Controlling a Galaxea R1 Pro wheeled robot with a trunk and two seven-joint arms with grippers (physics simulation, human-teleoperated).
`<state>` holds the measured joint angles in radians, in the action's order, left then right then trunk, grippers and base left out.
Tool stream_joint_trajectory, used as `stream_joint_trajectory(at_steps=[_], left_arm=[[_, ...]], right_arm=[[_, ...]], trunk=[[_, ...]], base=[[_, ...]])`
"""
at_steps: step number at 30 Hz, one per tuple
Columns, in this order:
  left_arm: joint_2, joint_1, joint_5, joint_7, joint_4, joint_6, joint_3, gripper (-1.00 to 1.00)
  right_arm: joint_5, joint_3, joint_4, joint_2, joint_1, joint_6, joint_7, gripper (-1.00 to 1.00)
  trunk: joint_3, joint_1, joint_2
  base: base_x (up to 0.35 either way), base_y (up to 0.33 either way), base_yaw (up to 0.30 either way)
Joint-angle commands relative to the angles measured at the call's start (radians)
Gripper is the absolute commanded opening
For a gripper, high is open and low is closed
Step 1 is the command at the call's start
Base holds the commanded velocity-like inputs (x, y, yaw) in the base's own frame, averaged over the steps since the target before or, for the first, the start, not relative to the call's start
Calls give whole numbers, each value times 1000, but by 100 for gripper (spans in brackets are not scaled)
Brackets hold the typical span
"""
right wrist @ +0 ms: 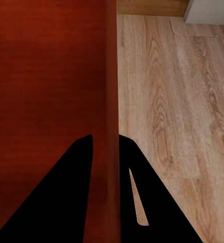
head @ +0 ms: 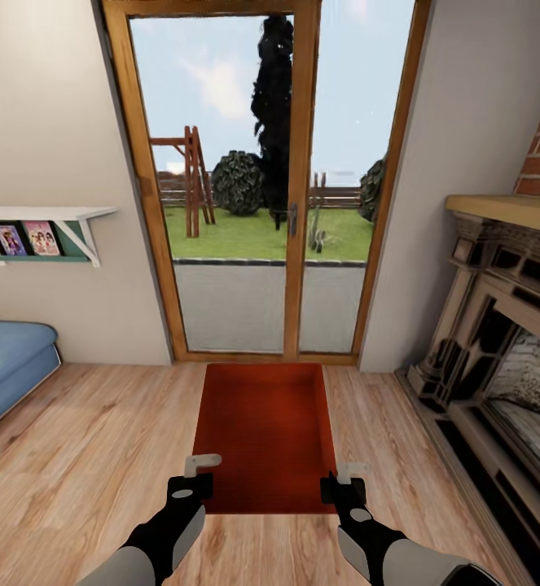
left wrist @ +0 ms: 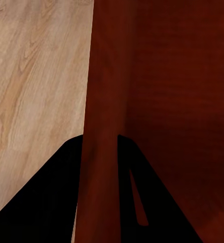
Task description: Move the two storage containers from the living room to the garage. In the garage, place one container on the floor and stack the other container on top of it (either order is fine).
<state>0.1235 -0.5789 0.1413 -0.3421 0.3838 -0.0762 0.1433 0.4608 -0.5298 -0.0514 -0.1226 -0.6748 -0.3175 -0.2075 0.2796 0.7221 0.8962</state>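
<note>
Left tool [head: 195,478] straddles the left wall of the orange-red storage container [head: 267,435], fingers clamped on it, one inside, one outside. Right tool [head: 344,478] pinches the right wall the same way. The left wrist view catches the wall [left wrist: 99,152] between dark fingers [left wrist: 56,197]; the head view adds the wood-plank floor [head: 90,439], glass door [head: 261,179], blue sofa [head: 5,366] and brick fireplace [head: 498,342].

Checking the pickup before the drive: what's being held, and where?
One storage container, held by both grippers: left gripper pinches its left wall, right gripper its right wall.
</note>
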Motion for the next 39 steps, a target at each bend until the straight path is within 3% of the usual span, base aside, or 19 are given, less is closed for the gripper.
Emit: stream_joint_trajectory(at_steps=[1, 39], left_arm=[[-1, -1, -11, -11, 10, -7, -8, -100], [-1, -1, -11, -11, 10, -4, -8, -100]], right_arm=[[15, 17, 2, 0, 0, -2, 0, -100], [16, 17, 4, 0, 0, -2, 0, -100]], trunk=[[0, 0, 1], [-62, 0, 1]], base=[[0, 0, 0], [0, 0, 0]])
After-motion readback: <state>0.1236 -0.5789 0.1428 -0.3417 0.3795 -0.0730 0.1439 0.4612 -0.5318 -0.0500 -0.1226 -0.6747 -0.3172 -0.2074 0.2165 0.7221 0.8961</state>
